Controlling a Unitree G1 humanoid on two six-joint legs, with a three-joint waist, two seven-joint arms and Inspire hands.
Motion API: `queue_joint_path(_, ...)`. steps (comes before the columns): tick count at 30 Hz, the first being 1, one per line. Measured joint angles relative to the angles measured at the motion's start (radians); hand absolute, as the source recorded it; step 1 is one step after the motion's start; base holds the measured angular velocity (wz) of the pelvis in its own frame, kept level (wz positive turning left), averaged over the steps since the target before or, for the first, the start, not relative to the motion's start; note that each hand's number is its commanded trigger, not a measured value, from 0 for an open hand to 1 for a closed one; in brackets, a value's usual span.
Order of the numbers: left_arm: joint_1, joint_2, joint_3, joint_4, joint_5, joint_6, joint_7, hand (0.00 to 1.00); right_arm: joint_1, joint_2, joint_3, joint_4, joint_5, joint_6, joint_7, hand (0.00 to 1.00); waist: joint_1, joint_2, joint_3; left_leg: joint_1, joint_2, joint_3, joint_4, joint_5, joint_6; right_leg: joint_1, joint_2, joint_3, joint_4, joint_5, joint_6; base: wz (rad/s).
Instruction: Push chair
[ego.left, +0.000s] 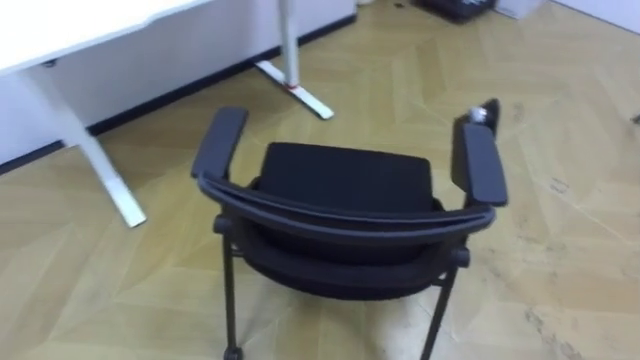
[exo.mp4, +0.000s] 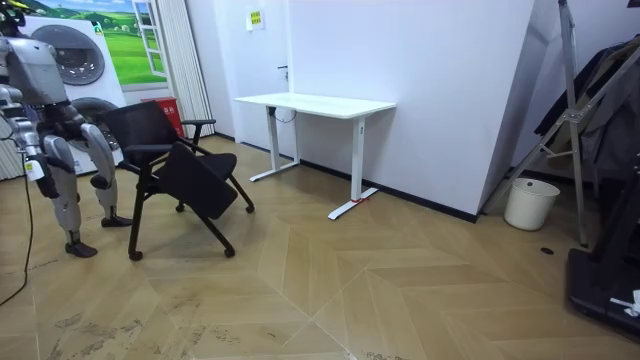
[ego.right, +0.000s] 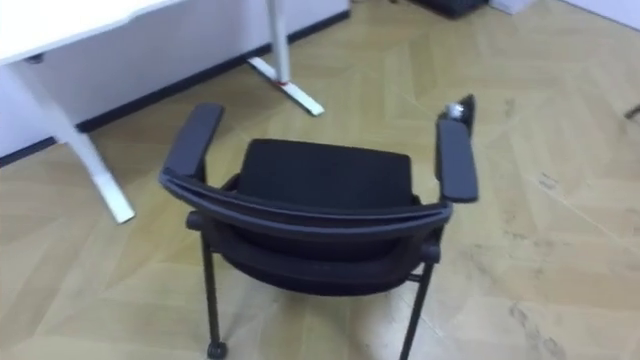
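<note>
In the eye views, the black chair (ego.left: 345, 180) shows its backrest nearest, and its seat faces the white desk (ego.left: 60, 30). One desk foot (ego.left: 295, 90) lies just beyond the chair.

In the room view, the robot stands behind the chair, and the desk is well apart on its far side. A white bin (exo.mp4: 530, 203) stands farther off. The right hand (exo.mp4: 35, 168) hangs apart from the chair; its grasp I cannot tell.

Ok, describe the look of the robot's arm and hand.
In the room view the right arm is light grey shells with darker joints between. The right hand at its end looks dark, with a small white tag. Finer detail is too small to tell.
</note>
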Motion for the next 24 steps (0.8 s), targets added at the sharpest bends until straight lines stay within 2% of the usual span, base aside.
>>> queue_joint_path(5,0.036,-0.006,0.002,-0.062,0.039,0.019,0.035,0.00,-0.036,-0.006,-0.001,0.000,-0.024,0.000,0.000,0.00,0.008,-0.002,-0.0022,-0.049,-0.010,-0.046,0.038,0.000,0.001,-0.002,0.003,-0.026,0.000,-0.010,-0.003,0.38)
queue_joint_path(7,0.054,-0.007,0.025,-0.189,0.117,0.019,0.070,0.00,-0.040,-0.009,-0.002,0.000,-0.038,-0.026,-0.001,0.00,0.019,-0.002,-0.0044,-0.063,-0.014,-0.069,0.047,0.001,-0.001,-0.003,0.008,-0.029,0.000,-0.015,-0.007,0.28)
queue_joint_path(8,0.063,-0.006,0.027,-0.231,0.120,0.015,0.082,0.00,-0.040,-0.012,-0.001,-0.001,-0.039,-0.031,-0.001,0.00,0.024,-0.001,-0.0048,-0.065,-0.015,-0.073,0.047,0.002,-0.002,-0.004,0.008,-0.033,0.001,-0.015,-0.007,0.19)
queue_joint_path(12,0.072,0.001,0.063,-0.463,0.110,-0.053,0.178,0.00,-0.037,-0.034,-0.006,0.001,-0.043,-0.071,-0.006,0.00,0.037,0.005,-0.0094,-0.075,-0.026,-0.102,0.048,0.004,-0.003,-0.001,0.006,-0.056,-0.002,-0.017,-0.006,0.16)
queue_joint_path(14,0.065,0.004,0.124,-0.574,0.087,-0.063,0.219,0.00,-0.024,-0.037,-0.036,0.001,-0.044,-0.087,-0.015,0.00,0.060,0.009,-0.0107,-0.070,-0.027,-0.104,0.054,0.004,-0.003,-0.001,0.005,-0.051,-0.002,-0.017,-0.005,0.05)
queue_joint_path(16,0.054,0.027,0.167,-0.659,0.058,-0.107,0.308,0.00,-0.016,-0.051,-0.036,-0.002,-0.043,-0.089,-0.031,0.00,0.084,0.020,-0.0113,-0.062,-0.026,-0.097,0.042,0.004,-0.003,-0.003,0.004,-0.044,-0.002,-0.017,-0.005,-0.09)
queue_joint_path(20,0.036,0.060,0.232,-0.774,0.033,-0.116,0.435,0.00,-0.015,-0.062,-0.059,-0.015,-0.043,-0.088,-0.043,0.00,0.096,0.041,-0.0126,-0.054,-0.027,-0.099,0.034,0.004,-0.003,0.001,0.003,-0.045,-0.001,-0.017,-0.005,-0.01)
queue_joint_path(22,0.033,0.063,0.272,-0.840,0.100,-0.126,0.510,0.00,-0.016,-0.064,-0.068,-0.038,-0.078,-0.092,-0.044,0.00,0.095,0.056,-0.0106,-0.045,-0.027,-0.093,0.023,0.005,-0.002,0.001,0.001,-0.036,-0.002,-0.017,-0.004,-0.08)
queue_joint_path(24,0.031,0.065,0.282,-0.899,0.166,-0.132,0.559,0.00,-0.022,-0.066,-0.066,-0.038,-0.090,-0.098,-0.041,0.00,0.094,0.063,-0.0079,-0.046,-0.027,-0.090,0.023,0.005,-0.002,0.000,0.001,-0.032,-0.002,-0.017,-0.004,-0.03)
